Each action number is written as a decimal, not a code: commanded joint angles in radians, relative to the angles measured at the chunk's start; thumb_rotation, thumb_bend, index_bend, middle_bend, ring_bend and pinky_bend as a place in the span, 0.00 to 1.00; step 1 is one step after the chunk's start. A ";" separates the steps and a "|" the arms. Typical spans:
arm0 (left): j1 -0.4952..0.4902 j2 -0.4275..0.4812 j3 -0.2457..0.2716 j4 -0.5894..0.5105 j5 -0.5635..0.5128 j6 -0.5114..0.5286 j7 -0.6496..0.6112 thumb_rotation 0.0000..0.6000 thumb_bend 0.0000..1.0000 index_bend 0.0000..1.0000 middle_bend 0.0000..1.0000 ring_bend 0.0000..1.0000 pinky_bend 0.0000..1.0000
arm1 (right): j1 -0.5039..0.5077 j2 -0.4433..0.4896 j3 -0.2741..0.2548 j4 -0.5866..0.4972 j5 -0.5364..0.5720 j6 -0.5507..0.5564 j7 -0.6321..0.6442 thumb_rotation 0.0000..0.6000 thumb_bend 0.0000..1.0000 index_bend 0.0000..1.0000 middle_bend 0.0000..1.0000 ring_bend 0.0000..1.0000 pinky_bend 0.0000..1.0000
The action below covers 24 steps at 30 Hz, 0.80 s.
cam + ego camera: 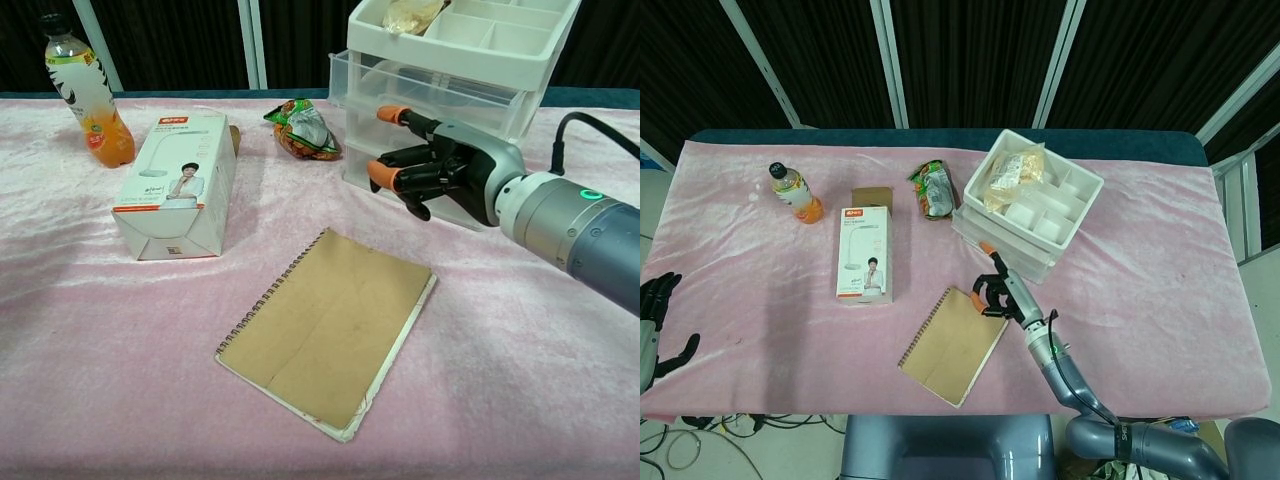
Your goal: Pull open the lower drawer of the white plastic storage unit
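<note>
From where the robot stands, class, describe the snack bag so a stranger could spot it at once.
Start at the white storage unit at the back of the pink table. Just left of it lies the snack bag, small and crumpled. It is the only green and red packet; the lamp box and bottle sit further left.

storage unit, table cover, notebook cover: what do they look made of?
Storage unit: plastic by the look, with an opaque white top tray and clear, glossy drawer fronts you can see through.
Table cover: soft pink fabric, probably velvet or plush; it shows nap streaks and wrinkles.
Notebook: matte brown cover, likely kraft card, with a centre crease and a spiral binding that looks like wire.
</note>
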 commanded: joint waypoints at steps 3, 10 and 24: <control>0.000 0.001 0.000 -0.001 -0.001 -0.002 0.001 1.00 0.34 0.06 0.06 0.05 0.19 | -0.012 0.005 -0.018 -0.028 -0.020 0.016 -0.004 1.00 0.40 0.05 0.63 0.79 0.81; 0.000 0.002 0.000 -0.003 -0.004 -0.003 0.003 1.00 0.34 0.06 0.06 0.05 0.19 | -0.023 0.000 -0.043 -0.050 -0.042 0.033 -0.017 1.00 0.40 0.05 0.63 0.79 0.81; 0.000 0.004 0.000 -0.007 -0.009 -0.006 0.006 1.00 0.34 0.06 0.06 0.05 0.19 | -0.045 -0.016 -0.091 -0.079 -0.078 0.057 -0.033 1.00 0.40 0.06 0.63 0.79 0.81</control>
